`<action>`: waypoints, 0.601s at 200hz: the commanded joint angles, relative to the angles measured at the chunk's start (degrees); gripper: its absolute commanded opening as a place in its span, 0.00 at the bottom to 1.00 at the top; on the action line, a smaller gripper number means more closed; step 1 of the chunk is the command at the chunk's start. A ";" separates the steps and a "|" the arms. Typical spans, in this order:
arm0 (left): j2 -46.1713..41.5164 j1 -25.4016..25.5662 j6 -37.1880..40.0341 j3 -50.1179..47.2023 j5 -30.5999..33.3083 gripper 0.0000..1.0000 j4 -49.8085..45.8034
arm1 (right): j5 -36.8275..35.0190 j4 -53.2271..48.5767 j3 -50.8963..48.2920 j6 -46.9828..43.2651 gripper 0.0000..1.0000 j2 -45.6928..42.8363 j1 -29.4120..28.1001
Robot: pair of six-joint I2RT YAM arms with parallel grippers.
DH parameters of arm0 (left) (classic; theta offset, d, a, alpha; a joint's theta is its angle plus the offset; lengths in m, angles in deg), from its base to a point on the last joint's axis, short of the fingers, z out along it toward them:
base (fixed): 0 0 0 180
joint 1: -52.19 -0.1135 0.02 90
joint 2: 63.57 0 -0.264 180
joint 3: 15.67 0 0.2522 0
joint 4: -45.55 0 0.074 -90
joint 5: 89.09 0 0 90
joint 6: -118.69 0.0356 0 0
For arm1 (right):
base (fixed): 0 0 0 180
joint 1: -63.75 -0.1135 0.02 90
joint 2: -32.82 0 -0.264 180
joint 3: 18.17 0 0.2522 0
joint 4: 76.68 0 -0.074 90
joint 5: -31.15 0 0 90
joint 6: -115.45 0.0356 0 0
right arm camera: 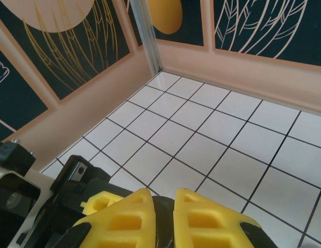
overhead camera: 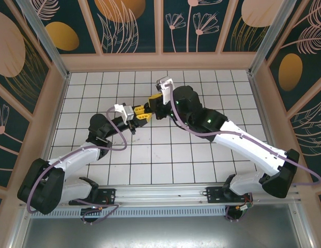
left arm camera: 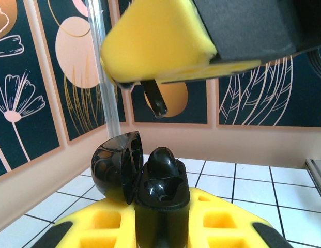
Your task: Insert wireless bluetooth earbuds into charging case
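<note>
My left gripper (left arm camera: 160, 230) is shut on a black charging case (left arm camera: 161, 194) and holds it upright. The case's lid (left arm camera: 115, 165) hangs open to the left. One black earbud (left arm camera: 161, 161) sits in the case. Just above it, a yellow finger (left arm camera: 150, 46) of my right gripper (right arm camera: 173, 219) carries a second black earbud (left arm camera: 155, 99), whose stem points down, a short gap above the case. In the right wrist view that gripper is shut on the dark earbud (right arm camera: 164, 219). Seen from above, the left gripper (overhead camera: 141, 114) and the right gripper (overhead camera: 156, 105) meet over the middle of the floor.
The white tiled floor (overhead camera: 165, 150) stretches around both arms. Patterned walls enclose it, with an aluminium corner post (left arm camera: 106, 77) at the back left. The left arm's wrist body (right arm camera: 26, 191) lies close beside the right gripper.
</note>
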 commanded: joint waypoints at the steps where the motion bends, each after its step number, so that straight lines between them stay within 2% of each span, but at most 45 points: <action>1: 0.12 0.57 1.51 1.74 -1.84 0.00 -0.48 | 0.76 4.63 -1.68 -2.18 0.12 -2.64 -0.89; 120: -0.41 0.77 2.14 2.80 -1.57 0.00 -1.65 | 1.85 5.43 -4.69 -1.35 0.12 -2.67 -2.34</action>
